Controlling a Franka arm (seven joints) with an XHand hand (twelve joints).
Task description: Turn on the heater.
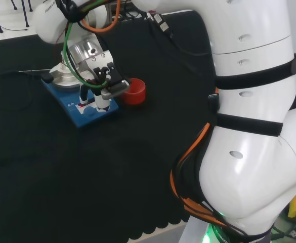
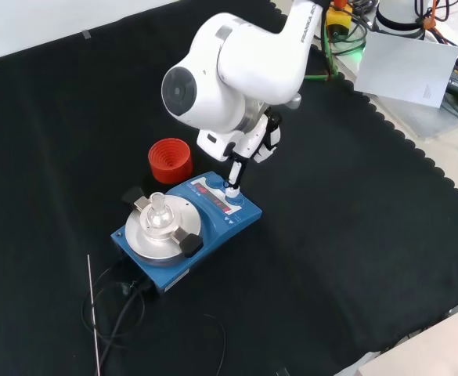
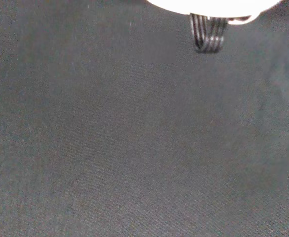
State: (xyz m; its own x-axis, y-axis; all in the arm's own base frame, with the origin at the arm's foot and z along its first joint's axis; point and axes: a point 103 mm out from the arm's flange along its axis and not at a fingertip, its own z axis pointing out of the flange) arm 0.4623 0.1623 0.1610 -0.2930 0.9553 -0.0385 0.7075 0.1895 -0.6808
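We saw a table (image 2: 346, 258) covered with black cloth whose scalloped edge ran along the right and lower side of the front view, with pale floor beyond it and, at the top right of that view, a white sheet (image 2: 409, 66) and some cables. The wrist view gave us the same dark cloth (image 3: 134, 148) close up, under a blurred white part of the hand and a short bundle of black cords (image 3: 208, 33). On the cloth stood the heater (image 2: 185, 231), a blue box with a round silver plate, lying left of centre in the front view and at the upper left in the head view. On its plate we made out a small clear glass piece (image 2: 158, 213), but we could not tell whether it held anything. A black cable (image 2: 119, 309) trailed from the heater's near corner in the front view. Just beside the heater, up and to the left in the front view, stood a red ribbed ring (image 2: 170, 160), apart from it and with nothing in it that we could see. The hand (image 2: 244, 145) hung over the heater's control panel (image 2: 221, 200), one finger (image 2: 233, 174) stretched straight down with its tip on a control there, while its other fingers were tucked back and held nothing.
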